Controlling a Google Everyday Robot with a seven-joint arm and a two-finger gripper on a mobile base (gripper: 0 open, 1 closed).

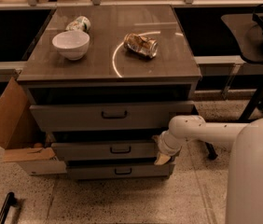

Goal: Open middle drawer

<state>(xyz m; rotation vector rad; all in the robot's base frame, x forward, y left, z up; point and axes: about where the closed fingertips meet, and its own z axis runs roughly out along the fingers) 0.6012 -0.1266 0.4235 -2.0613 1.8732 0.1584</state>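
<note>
The middle drawer (99, 150) is the grey mid-height front with a small dark bar handle (120, 149), between the tall top drawer (75, 116) and the thin bottom drawer (99, 171). Its front stands a little out from the cabinet, with a dark gap above it. My gripper (161, 152) is at the right end of the middle drawer's front, on the end of my white arm (201, 129), which reaches in from the right. The gripper is well to the right of the handle.
On the cabinet top stand a white bowl (71, 44), a crushed can (141, 45) and a tipped can (79, 23). A cardboard box (5, 115) leans at the cabinet's left. A dark chair (262, 41) stands at the right. A black bar (5, 208) lies on the floor.
</note>
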